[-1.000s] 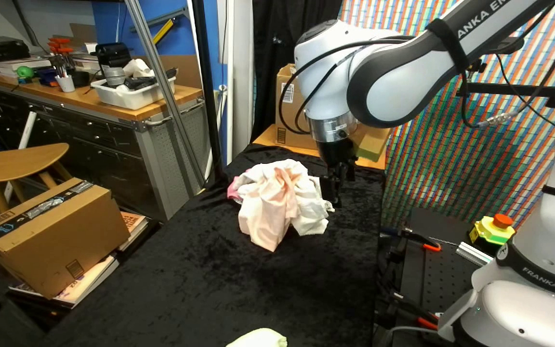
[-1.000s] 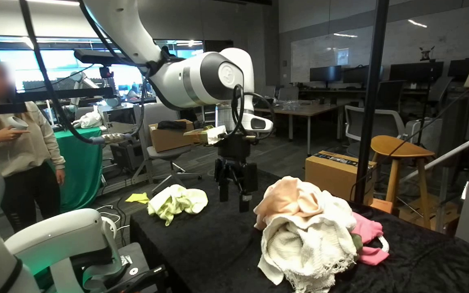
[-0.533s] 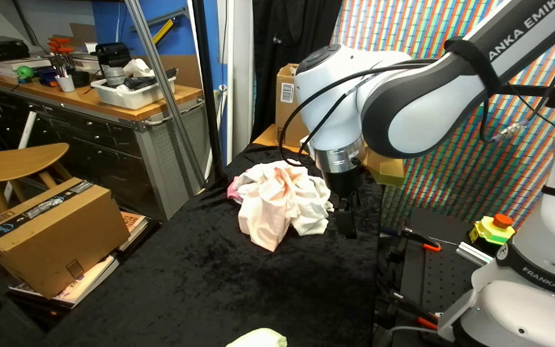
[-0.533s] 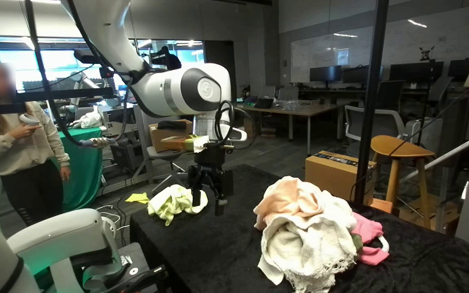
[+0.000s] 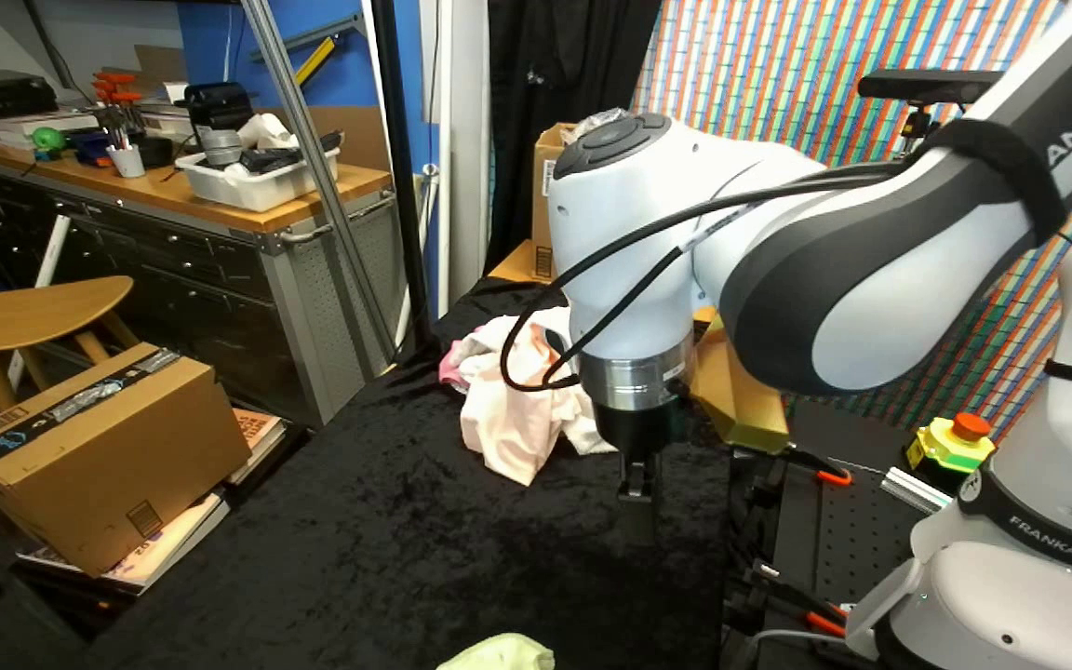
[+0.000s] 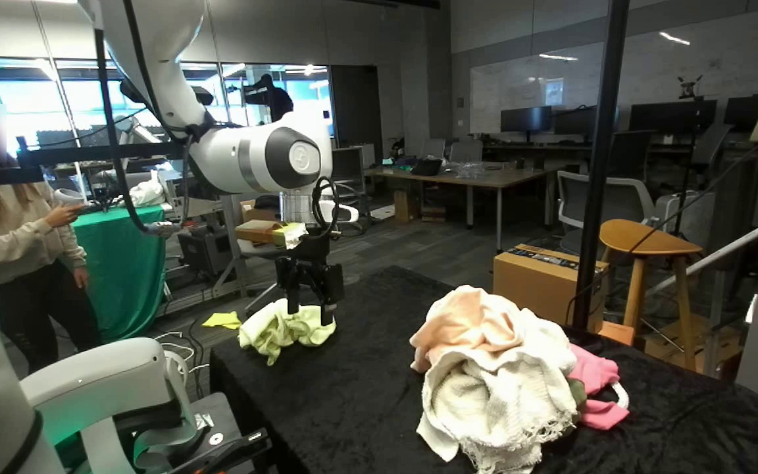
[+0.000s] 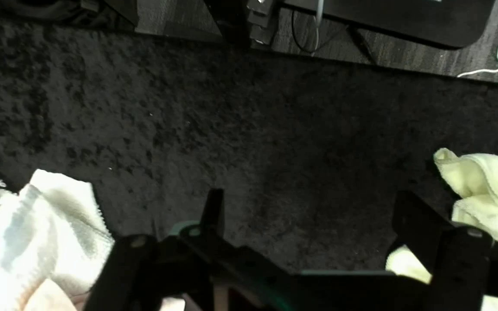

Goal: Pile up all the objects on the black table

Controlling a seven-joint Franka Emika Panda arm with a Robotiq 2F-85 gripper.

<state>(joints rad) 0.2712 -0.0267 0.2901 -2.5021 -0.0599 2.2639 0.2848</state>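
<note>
A crumpled pale yellow-green cloth lies on the black table, apart from the pile. Only its edge shows in an exterior view; it is at the right in the wrist view. The pile has a peach cloth, a fringed white cloth and a pink cloth. My gripper is open and empty above the table, between pile and yellow-green cloth. In the wrist view bare table shows between its fingers.
A black pole rises beyond the table. A taped cardboard box and a wooden stool stand past the table. A person stands at the left. A yellow scrap shows behind the yellow-green cloth.
My open gripper has moved away from the pile towards the yellow-green cloth, leftwards in one exterior view and nearer the camera in another. The cloths have not moved.
</note>
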